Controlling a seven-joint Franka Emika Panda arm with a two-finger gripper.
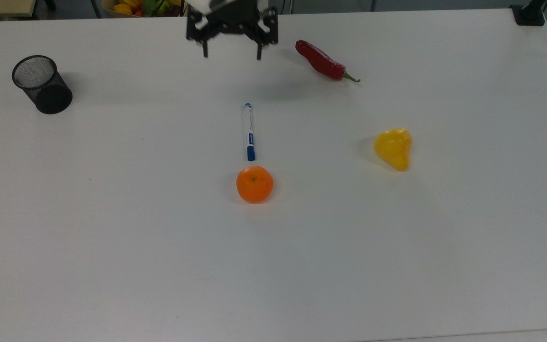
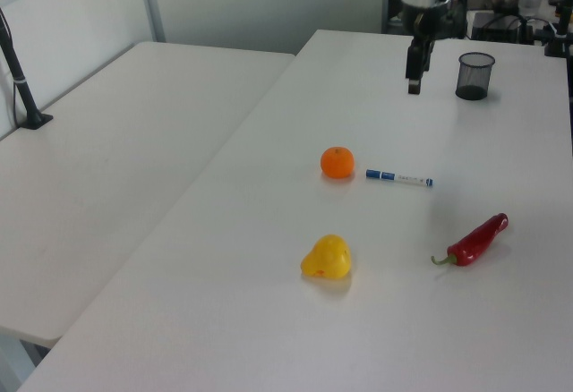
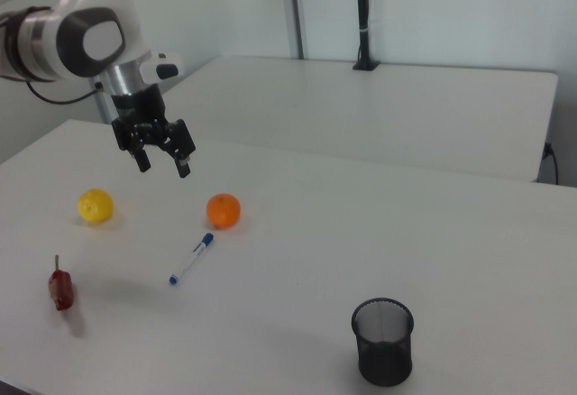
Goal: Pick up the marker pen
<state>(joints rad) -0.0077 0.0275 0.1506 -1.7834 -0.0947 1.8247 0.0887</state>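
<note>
Lying flat beside the orange (image 1: 254,184), marker pen (image 1: 249,131) likely light, stiff, prone to roll; best pinched mid-barrel; gripper (image 1: 231,51) raised, fingers spread, empty

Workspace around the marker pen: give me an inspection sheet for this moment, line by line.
Surface: white table, bare apart from the items below.
Job's things: slim white marker pen with blue cap, lying flat, cap end near the orange, not touching.
Clutter: round orange; red chilli pepper; yellow pear-shaped fruit; black mesh cup, upright.
Grippers: gripper open, raised above the table, holding nothing.
Cables: nothing seen.
Surroundings: second white table alongside.
</note>
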